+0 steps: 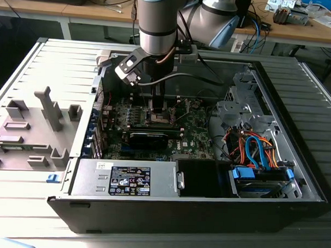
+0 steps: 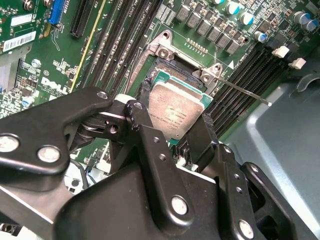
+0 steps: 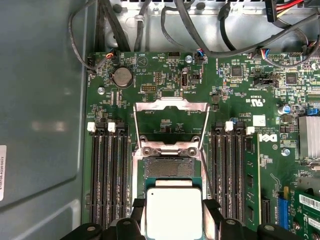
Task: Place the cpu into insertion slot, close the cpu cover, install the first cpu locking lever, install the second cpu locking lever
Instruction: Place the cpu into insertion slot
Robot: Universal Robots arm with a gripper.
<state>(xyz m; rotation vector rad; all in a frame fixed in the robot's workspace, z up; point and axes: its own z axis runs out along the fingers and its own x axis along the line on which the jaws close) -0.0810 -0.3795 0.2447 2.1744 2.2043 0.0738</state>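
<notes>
The cpu (image 3: 173, 212), a flat square chip with a silver-grey top, is clamped between my gripper's (image 3: 173, 206) two black fingers (image 3: 138, 205), which are shut on its opposite edges. In the second wrist view the cpu (image 2: 177, 111) hangs slightly tilted over the near part of the insertion slot (image 2: 172, 70). The insertion slot (image 3: 168, 168) shows its dark pin field just beyond the chip. The cpu cover (image 3: 172, 105) is swung open and lies back over the green board. A thin wire locking lever (image 2: 242, 91) sticks out to one side. In the exterior view my gripper (image 1: 158, 110) reaches down into the computer case.
Black memory slots (image 3: 110, 180) flank the socket on both sides. A black card (image 1: 148, 138) sits in front of the socket in the exterior view. Cables (image 1: 254, 151) and a drive cage fill the case at the exterior view's right, the power supply (image 1: 128, 180) the front.
</notes>
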